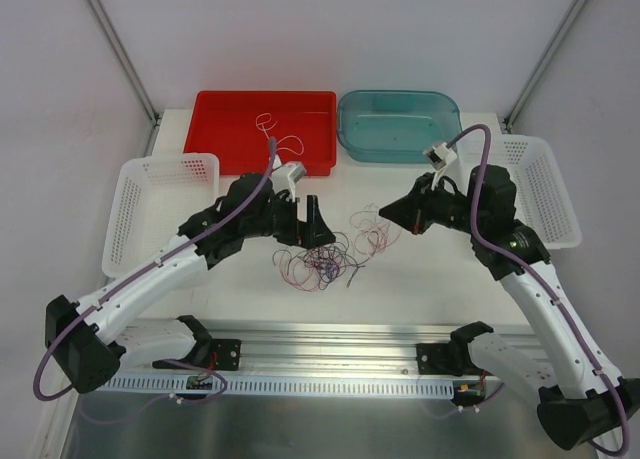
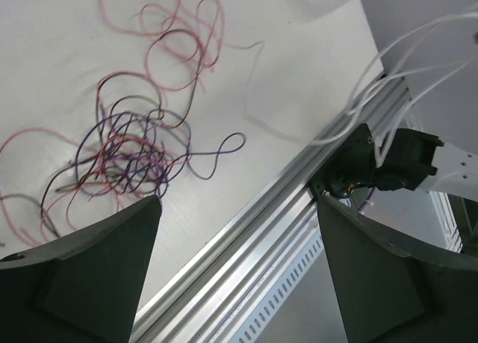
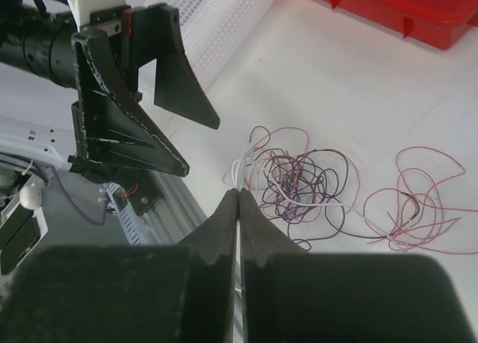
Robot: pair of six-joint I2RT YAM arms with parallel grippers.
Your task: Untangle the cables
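Jaws of the left gripper (image 2: 237, 201) stand wide apart with nothing between them; through the gap its wrist camera shows only bare table and the aluminium rail (image 2: 246, 261). The cables (image 2: 134, 156) lie on the table at about 10 o'clock from that gap. They form a dense knot of purple, black and pink strands, and the near finger cuts off its lower edge. The pink loops at 12 o'clock are smeared, so I cannot trace single strands there.

On the right gripper (image 3: 237, 195) the jaws are pressed together. A white strand ends right at the tip, but I cannot tell whether it is nipped or merely lies behind. The gripper's own black body blocks the whole lower part of that view. Beyond the tip, at 2 to 3 o'clock, sits the knot (image 3: 299, 182), and a smaller pink bunch (image 3: 411, 208) lies apart from it at 3 o'clock.

From above, the knot (image 1: 320, 259) is mid-table, with the left gripper (image 1: 305, 229) at its 11 o'clock and the right gripper (image 1: 388, 217) at its 2 o'clock. The strands are too fine here for me to count or follow. Farther out are a red tray (image 1: 215, 129) holding two loose strands (image 1: 275, 134), a teal tub (image 1: 400, 139), and a white basket on each side (image 1: 160, 179) (image 1: 545, 179), both partly hidden by the arms.
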